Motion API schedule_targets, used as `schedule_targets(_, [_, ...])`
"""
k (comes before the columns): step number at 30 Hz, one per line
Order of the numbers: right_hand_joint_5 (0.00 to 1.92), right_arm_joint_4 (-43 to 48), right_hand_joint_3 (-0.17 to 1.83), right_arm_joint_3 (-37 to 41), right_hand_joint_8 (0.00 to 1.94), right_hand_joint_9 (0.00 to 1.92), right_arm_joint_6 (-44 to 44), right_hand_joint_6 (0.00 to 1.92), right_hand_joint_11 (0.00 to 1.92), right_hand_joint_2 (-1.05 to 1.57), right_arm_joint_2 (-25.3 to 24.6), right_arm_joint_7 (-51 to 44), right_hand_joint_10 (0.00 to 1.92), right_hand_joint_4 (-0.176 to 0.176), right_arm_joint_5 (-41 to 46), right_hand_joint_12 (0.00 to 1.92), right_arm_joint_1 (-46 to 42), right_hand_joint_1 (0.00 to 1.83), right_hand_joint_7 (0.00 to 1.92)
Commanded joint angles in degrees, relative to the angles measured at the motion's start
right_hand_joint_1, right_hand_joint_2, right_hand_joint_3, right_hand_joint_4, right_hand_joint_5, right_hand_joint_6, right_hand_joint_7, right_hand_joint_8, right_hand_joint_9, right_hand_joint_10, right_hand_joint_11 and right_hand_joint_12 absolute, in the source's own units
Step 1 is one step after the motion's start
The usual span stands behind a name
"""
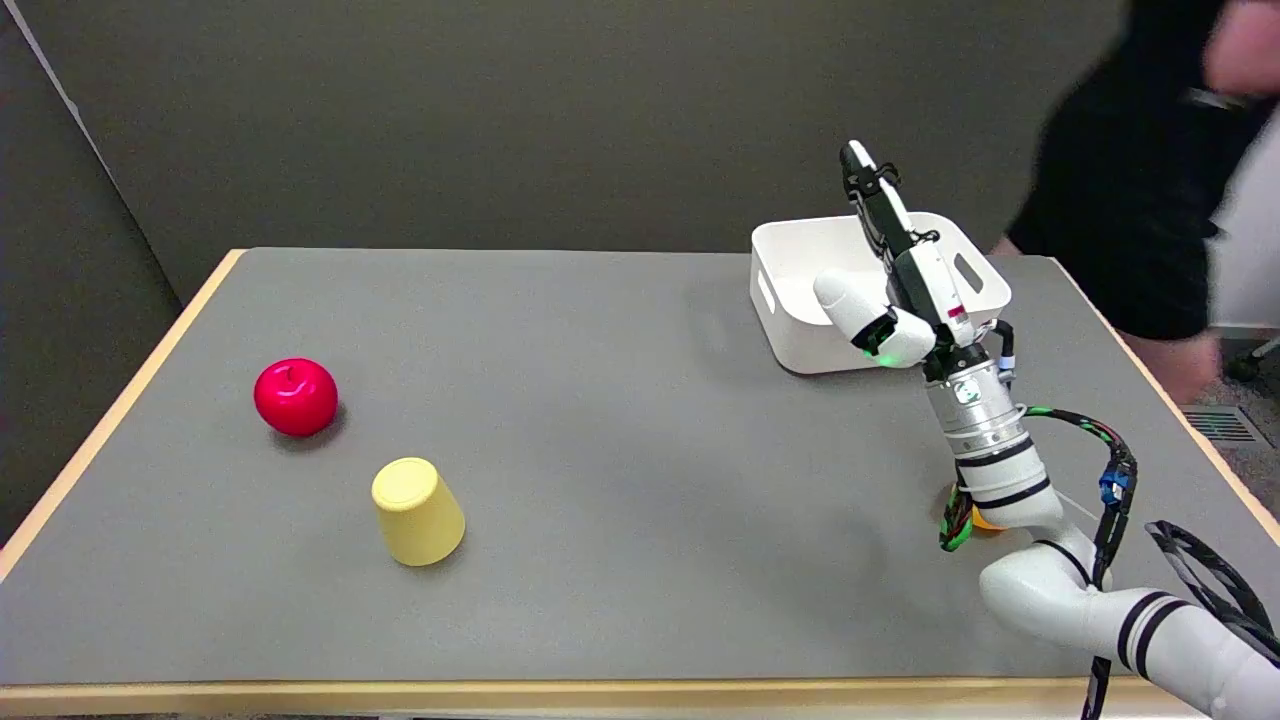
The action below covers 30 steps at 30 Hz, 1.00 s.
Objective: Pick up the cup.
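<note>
Cup: a yellow cup [417,511] is seen on the near left part of the table [620,420], resting upside down on its wider rim with the closed base turned up. No opening is offered from above, so the tapered side wall is judged the only surface to be gripped.

Right hand: the right hand [893,270] is held in the air on the right side, in front of the bin, well apart from the cup. Nothing is held in it. The fingers [868,190] are stretched upward, seemingly close together, and the thumb is stuck out to the left, so a gap is left between them. It is judged a ready posture for a side grasp, not a grip.

Apple: a red apple [296,396] is set near the cup, to its far left, apart from it. A reach from the right is judged to meet the cup first, so the apple need not be disturbed.

Bin: a white bin [800,330] is placed at the far right. Its contents cannot be made out.

Orange object: something small and orange [986,521] is partly hidden behind the arm at the near right; what it is cannot be told.

Person: a person [1140,170] in dark clothing is seen beyond the table's far right corner.

Progress: the pick is judged not yet begun.
</note>
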Motion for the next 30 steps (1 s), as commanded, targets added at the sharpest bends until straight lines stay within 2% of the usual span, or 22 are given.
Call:
schedule_targets(1, [0.04,-0.4,0.87,-1.3,0.00,0.00,-1.4,0.02,0.00,0.56,0.1,0.2,0.00,-0.065,-0.3,0.00,-0.5,0.37,0.00])
schedule_targets(4, [0.05,0.6,0.87,-1.7,0.00,0.00,-1.6,0.02,0.00,0.57,0.2,0.3,0.00,-0.064,-0.4,0.00,-0.5,0.37,0.00])
schedule_targets(8, [0.03,2.4,0.84,-2.1,0.02,0.00,-5.0,0.11,0.00,0.55,0.4,0.9,0.00,-0.059,-4.3,0.04,-0.1,0.36,0.00])
schedule_targets(11, [0.05,4.7,0.87,-2.5,0.09,0.00,-9.7,0.14,0.00,0.53,0.5,3.9,0.03,-0.061,-8.9,0.19,0.2,0.34,0.00])
schedule_targets(13, [0.04,6.1,0.87,-2.7,0.09,0.00,-12.0,0.16,0.00,0.53,0.3,5.0,0.06,-0.066,-10.5,0.22,0.4,0.34,0.01])
schedule_targets(15, [0.03,7.7,0.87,-3.1,0.14,0.00,-14.9,0.23,0.00,0.55,0.1,5.6,0.13,-0.091,-11.5,0.37,0.9,0.36,0.01])
schedule_targets(17, [0.05,8.8,0.92,-4.7,0.06,0.01,-17.0,0.22,0.00,0.50,-0.3,5.6,0.07,-0.114,-11.8,0.43,2.5,0.54,0.05])
schedule_targets(19, [0.07,9.1,0.95,-7.5,0.02,0.05,-18.5,0.25,0.00,0.53,-1.5,5.6,0.00,-0.142,-11.6,0.43,4.7,0.55,0.07])
schedule_targets(21, [0.07,8.9,0.95,-10.4,0.03,0.06,-20.2,0.26,0.00,0.52,-3.1,6.0,0.01,-0.143,-11.4,0.44,7.0,0.55,0.08])
schedule_targets(24, [0.04,8.2,0.89,-13.4,0.17,0.00,-24.6,0.30,0.00,0.54,-5.7,8.7,0.16,-0.130,-13.3,0.53,10.1,0.33,0.03])
schedule_targets(27, [0.04,7.7,0.89,-15.0,0.18,0.00,-28.1,0.31,0.00,0.54,-8.5,9.2,0.17,-0.132,-14.2,0.54,12.0,0.33,0.03])
schedule_targets(28, [0.04,7.5,0.90,-15.6,0.17,0.00,-29.6,0.30,0.00,0.54,-9.5,9.2,0.16,-0.132,-14.2,0.54,12.5,0.33,0.03])
schedule_targets(30, [0.07,7.0,0.93,-16.1,0.02,0.05,-31.5,0.25,0.00,0.50,-11.0,9.2,0.00,-0.147,-14.2,0.44,12.9,0.54,0.07])
